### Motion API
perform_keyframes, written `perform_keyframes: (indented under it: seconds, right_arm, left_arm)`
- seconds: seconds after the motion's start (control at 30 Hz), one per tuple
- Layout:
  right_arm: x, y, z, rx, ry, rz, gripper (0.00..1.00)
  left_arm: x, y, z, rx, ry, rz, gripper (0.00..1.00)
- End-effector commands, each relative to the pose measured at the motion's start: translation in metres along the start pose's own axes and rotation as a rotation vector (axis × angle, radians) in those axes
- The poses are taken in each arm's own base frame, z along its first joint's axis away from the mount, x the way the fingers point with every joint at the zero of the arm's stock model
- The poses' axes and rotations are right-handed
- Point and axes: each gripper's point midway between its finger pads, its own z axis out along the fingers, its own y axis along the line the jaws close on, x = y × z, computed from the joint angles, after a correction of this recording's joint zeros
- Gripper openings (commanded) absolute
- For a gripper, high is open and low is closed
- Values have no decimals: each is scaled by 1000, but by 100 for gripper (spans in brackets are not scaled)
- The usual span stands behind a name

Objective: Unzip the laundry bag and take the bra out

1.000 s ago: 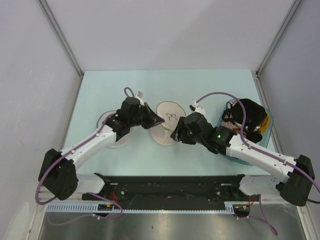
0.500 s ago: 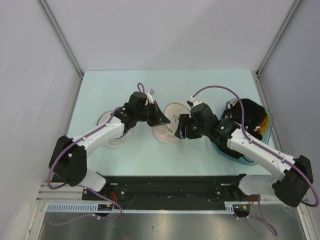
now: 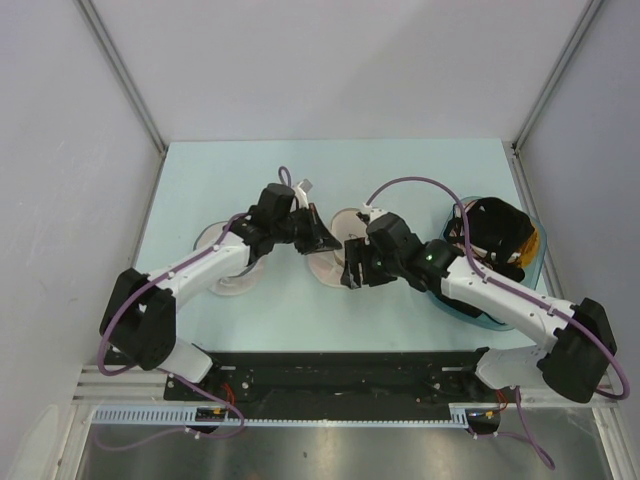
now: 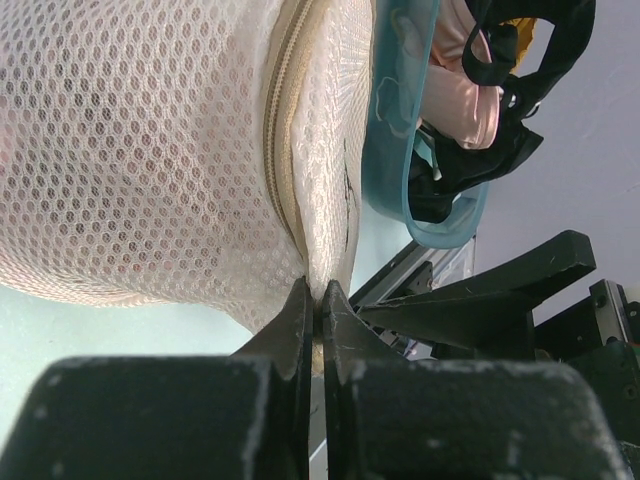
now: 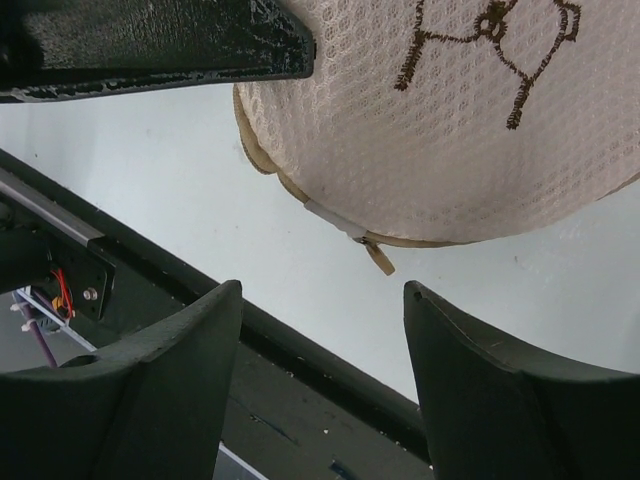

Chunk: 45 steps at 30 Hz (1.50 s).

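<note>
The cream mesh laundry bag [image 3: 322, 264] sits mid-table between my two grippers, its halves zipped together. In the left wrist view the laundry bag [image 4: 130, 150] fills the upper left and its zip [image 4: 283, 150] runs down to my left gripper [image 4: 320, 298], which is shut on the bag's rim. In the right wrist view the bag [image 5: 440, 140] shows its dark bra icon [image 5: 490, 45]. Its tan zip pull [image 5: 379, 258] hangs just beyond my right gripper [image 5: 322, 292], which is open and touches nothing. The left gripper [image 3: 332, 243] and right gripper [image 3: 351, 272] sit close together. The bra is hidden.
A teal basket [image 3: 470, 310] at the right holds black clothing [image 3: 500, 228] and some pink cloth [image 4: 465, 95]. A whiter round pouch [image 3: 228, 280] lies under the left arm. The black base rail [image 3: 340, 370] runs along the near edge.
The left gripper carried the bag's rim right, then held. The right gripper swung left to the bag's near edge and its jaws spread wider.
</note>
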Motion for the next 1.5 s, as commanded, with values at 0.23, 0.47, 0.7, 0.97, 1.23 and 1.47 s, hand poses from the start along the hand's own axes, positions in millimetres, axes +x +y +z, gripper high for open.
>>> perform_keyframes:
  seconds: [0.23, 0.47, 0.7, 0.97, 1.23, 1.47]
  right_arm:
    - [0, -3, 14, -20, -132, 44, 68]
    - [-9, 0, 10, -64, -261, 94, 63]
    - [-16, 12, 4, -121, -285, 70, 59]
    - [-14, 10, 9, -111, -277, 80, 53]
    - [-12, 0, 13, -59, -284, 85, 44]
    - [-5, -11, 18, -12, -282, 100, 0]
  left_arm:
    - [-14, -22, -11, 91, -28, 27, 0]
    - [-14, -20, -10, 88, -26, 24, 0]
    - [-14, -21, -9, 95, -21, 22, 0]
    - [-14, -22, -9, 97, -19, 22, 1]
    - [-14, -24, -10, 102, -19, 29, 0]
    - [-14, -22, -9, 100, -20, 32, 0]
